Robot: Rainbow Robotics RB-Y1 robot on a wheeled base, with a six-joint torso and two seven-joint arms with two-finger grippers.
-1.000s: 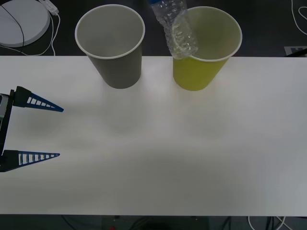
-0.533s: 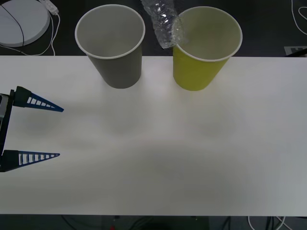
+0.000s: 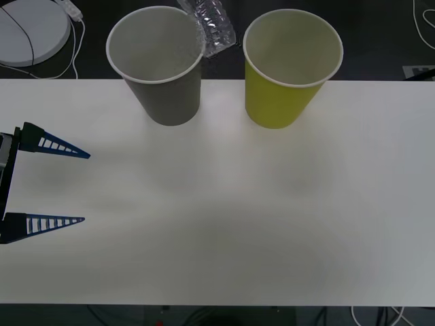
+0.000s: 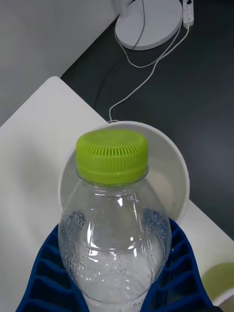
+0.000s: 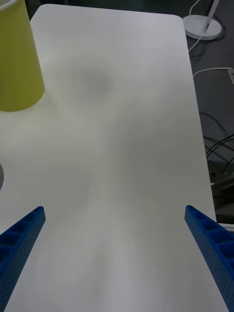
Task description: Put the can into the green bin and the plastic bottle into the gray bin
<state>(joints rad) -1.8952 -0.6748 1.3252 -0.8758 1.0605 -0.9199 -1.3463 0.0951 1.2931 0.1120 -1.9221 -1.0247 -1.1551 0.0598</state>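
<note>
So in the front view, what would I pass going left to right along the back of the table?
White round base → gray bin → plastic bottle, held up in the air just past the gray bin's rim → green bin.

A white tabletop (image 3: 224, 217) fills most of the front view, its surface bare and faintly shadowed, with rounded corners at its far end in the left wrist view. Beyond its far edge lies a dark floor (image 3: 380, 41). On that floor, off the far left corner, sits a round white disc-shaped base (image 3: 30, 30) with a dark line crossing it, and a white cable (image 3: 71, 61) trails from beside it along the floor. A white power strip (image 4: 189, 12) lies just beside the disc. More white cable (image 3: 423, 20) curls at the far right.
</note>
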